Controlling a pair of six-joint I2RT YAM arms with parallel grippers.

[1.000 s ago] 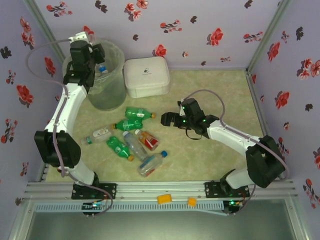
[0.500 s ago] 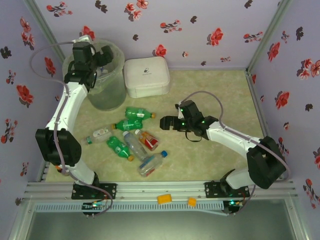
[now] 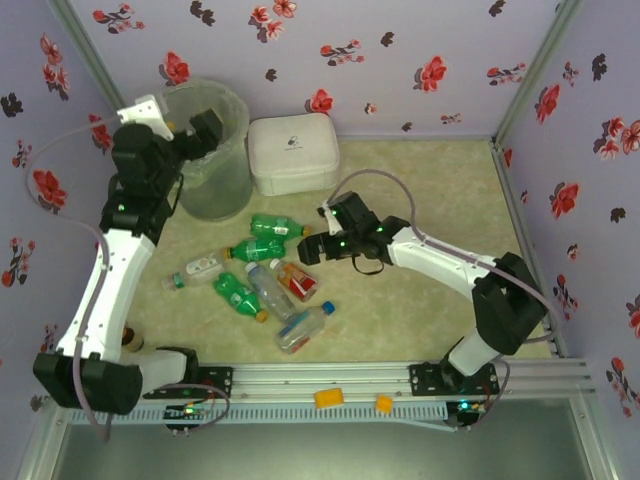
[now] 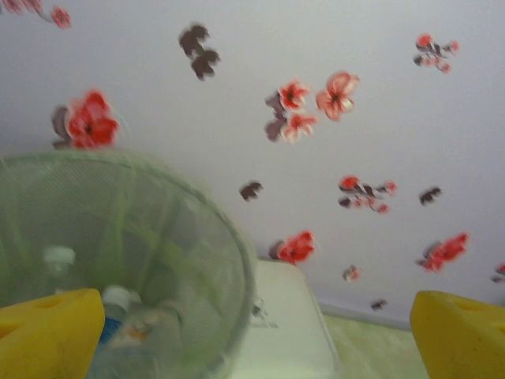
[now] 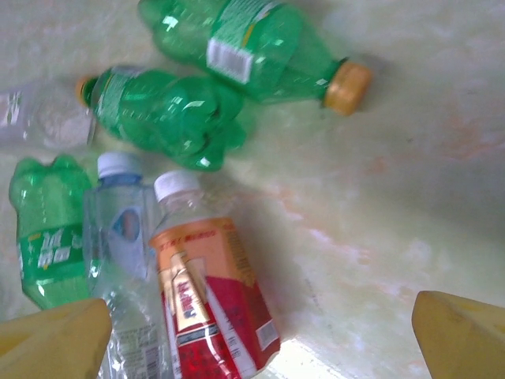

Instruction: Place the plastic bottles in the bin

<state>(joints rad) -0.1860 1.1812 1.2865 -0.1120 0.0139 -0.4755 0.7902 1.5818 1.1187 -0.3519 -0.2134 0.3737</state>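
I am working two arms on a table (image 3: 430,180), with the bin (image 3: 222,185) as my reference. It is a tall, round, translucent wastebasket at the far left. A white box (image 3: 292,152) sits just beside the bin on its right. The left gripper (image 3: 203,128) hangs at the bin's rim on its front side. Its yellow pads (image 4: 47,335) are spread as wide as they go and nothing is between them. Through its camera I see a few bottles already lying at the bottom of the bin (image 4: 118,316). The rest of the plastic bottles (image 3: 265,275), seven as far as I can count, lie on their sides in a loose cluster on the table in front of the bin, toward the arm bases. The right gripper (image 3: 312,246) hovers over the edge of the cluster farthest from the bin, jaws fully apart and empty. Below it are a green bottle with an orange cap (image 5: 245,47) and a red-labelled bottle (image 5: 209,300) touching a clear bottle with a blue label (image 5: 122,229). I judge the step in hand to be a pick by the right arm. Next I need to choose one bottle, turn the jaws across its body, lower them and close without catching its neighbour.
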